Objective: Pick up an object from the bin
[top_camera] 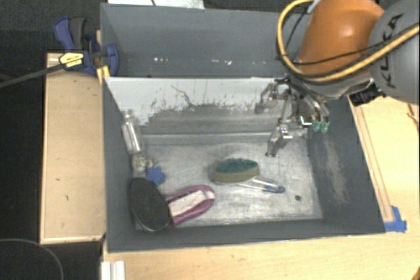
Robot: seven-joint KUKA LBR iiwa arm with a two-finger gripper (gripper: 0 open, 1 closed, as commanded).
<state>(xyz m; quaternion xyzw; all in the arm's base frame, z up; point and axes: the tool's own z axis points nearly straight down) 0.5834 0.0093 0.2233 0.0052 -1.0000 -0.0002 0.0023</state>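
While the claw (279, 141) hangs low by the bin's right wall, I cannot tell how open it is, and nothing shows in its hold. The nearest thing, a dark-green oval scrubber on a tan base (234, 170), lies just down-left. A straight drop would likely miss it or nudge the thin clear blue-tipped pen (266, 187) on the scratched, slippery-looking grey metal bin (197, 141).

Grey metal bin (197, 141) bare at back & right; front-left blocked by black oval pad (148, 204), purple-white brush (191, 201), clear tube (131, 138); green oval sponge (233, 170), blue-tipped pen (266, 187) mid-floor.
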